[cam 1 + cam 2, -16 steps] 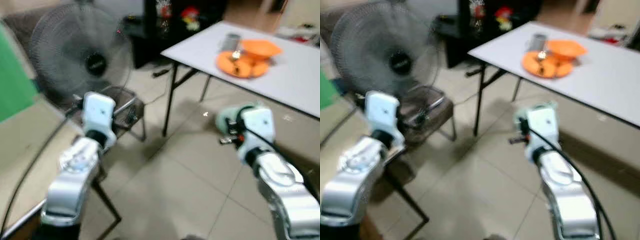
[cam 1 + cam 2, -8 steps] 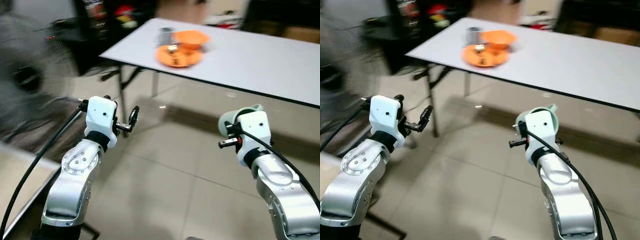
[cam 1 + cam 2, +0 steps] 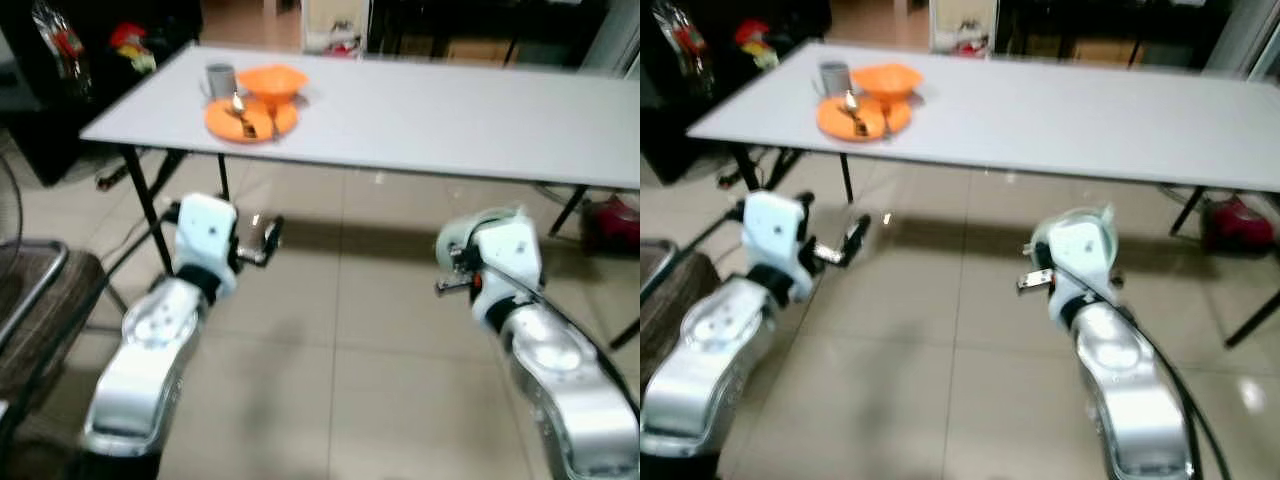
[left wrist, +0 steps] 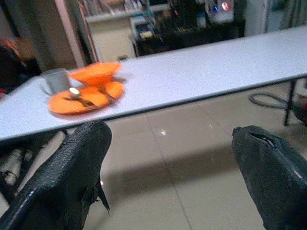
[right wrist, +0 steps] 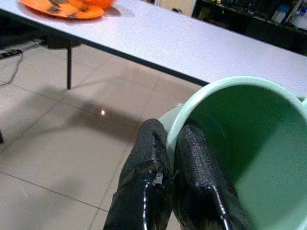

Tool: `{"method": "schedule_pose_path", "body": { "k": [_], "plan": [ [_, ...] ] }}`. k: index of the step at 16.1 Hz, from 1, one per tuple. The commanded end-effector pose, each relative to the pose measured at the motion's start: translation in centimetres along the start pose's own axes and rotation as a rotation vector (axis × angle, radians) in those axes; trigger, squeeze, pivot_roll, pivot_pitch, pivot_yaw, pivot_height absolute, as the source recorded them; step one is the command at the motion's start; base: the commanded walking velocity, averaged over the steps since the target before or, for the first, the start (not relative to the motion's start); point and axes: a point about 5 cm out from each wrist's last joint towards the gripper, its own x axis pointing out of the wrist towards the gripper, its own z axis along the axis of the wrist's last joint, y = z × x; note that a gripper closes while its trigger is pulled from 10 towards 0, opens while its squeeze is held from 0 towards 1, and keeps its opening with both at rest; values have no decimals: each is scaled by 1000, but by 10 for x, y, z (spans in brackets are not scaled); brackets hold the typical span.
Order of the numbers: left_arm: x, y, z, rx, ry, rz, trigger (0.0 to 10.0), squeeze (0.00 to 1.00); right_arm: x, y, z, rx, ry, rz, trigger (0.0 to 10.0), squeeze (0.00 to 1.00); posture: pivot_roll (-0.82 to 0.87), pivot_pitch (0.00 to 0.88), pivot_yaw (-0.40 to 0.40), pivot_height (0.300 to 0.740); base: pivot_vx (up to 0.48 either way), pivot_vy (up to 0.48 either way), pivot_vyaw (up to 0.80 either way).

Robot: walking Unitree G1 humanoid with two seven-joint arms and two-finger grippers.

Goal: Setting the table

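Note:
A long white table (image 3: 450, 100) stands ahead of me. At its left end lie an orange plate (image 3: 245, 118) with a spoon on it, an orange bowl (image 3: 272, 80) and a grey cup (image 3: 219, 77). My right gripper (image 5: 172, 139) is shut on the rim of a pale green cup (image 5: 240, 139), one finger inside and one outside; the cup (image 3: 462, 232) hangs above the floor, short of the table edge. My left gripper (image 4: 168, 158) is open and holds nothing, raised over the floor (image 3: 268, 240) below the plate's end of the table.
A metal-framed chair (image 3: 30, 300) stands at my left. A dark shelf unit (image 3: 60, 60) stands behind the table's left end. Black table legs (image 3: 150, 215) and a red object (image 3: 610, 220) on the floor lie under the table. Tiled floor (image 3: 350, 400) lies between me and the table.
The whole view has swung round: the fan has left the picture and the table now lies straight ahead. Both arms keep their pose; the green cup stays gripped.

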Motion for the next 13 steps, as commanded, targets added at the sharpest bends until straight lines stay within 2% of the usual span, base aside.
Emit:
{"method": "schedule_pose_path", "body": {
  "k": [1,3,6,11,13],
  "plan": [
    [-1,5,3,11,-9,13,10000,0,0,3,6,-17,-32,8,10000,0,44,0,15,740,289,0,0],
    [1,4,4,11,-11,10,10000,0,1,7,9,-32,-51,27,10000,0,46,0,11,740,292,0,0],
    [1,4,5,9,-14,8,10000,0,1,6,8,1,-46,32,10000,0,45,0,6,740,292,0,0],
    [4,4,5,6,-17,9,10000,0,3,3,10,-1,-38,16,10000,0,34,0,13,740,292,0,-663],
    [5,3,5,6,-17,9,10000,0,4,1,10,-11,-36,7,10000,0,32,0,16,740,292,0,0]
  ]
}}
